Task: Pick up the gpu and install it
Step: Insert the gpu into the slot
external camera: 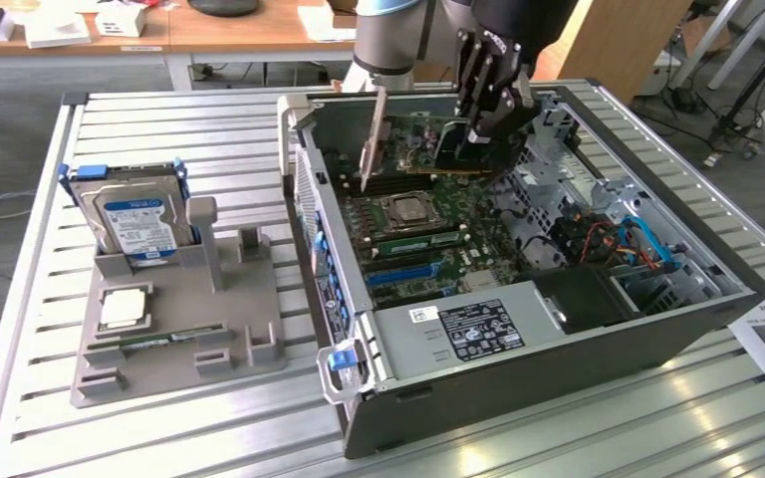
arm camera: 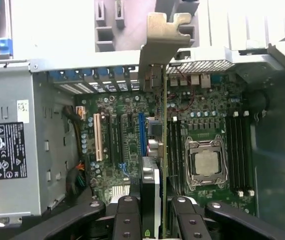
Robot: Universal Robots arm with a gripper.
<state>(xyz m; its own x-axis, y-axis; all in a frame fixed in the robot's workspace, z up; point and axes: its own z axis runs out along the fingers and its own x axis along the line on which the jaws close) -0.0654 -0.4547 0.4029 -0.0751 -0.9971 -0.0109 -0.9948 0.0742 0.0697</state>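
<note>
The gpu (external camera: pixel 416 149) is a dark card with a silver end bracket (external camera: pixel 374 139), and it stands on edge over the far part of the open computer case (external camera: pixel 701 319). My gripper (external camera: pixel 478 149) is shut on it from above. In the wrist view the gpu (arm camera: pixel 155 150) appears edge-on between my two black fingers (arm camera: pixel 127 220), and its bracket (arm camera: pixel 158 55) reaches the case's rear slot wall. Below the card lies the motherboard (arm camera: pixel 117 135), where a blue slot (arm camera: pixel 141 132) runs close alongside the card's edge. The card hangs above the board.
The CPU socket (external camera: pixel 409 211) sits mid-board, and the power supply (external camera: pixel 482 329) fills the near end of the case. On the exterior view's left, a grey fixture (external camera: pixel 183 339) holds a hard drive (external camera: pixel 136 219) with a blue label. Cables (external camera: pixel 622 244) lie in the drive bay.
</note>
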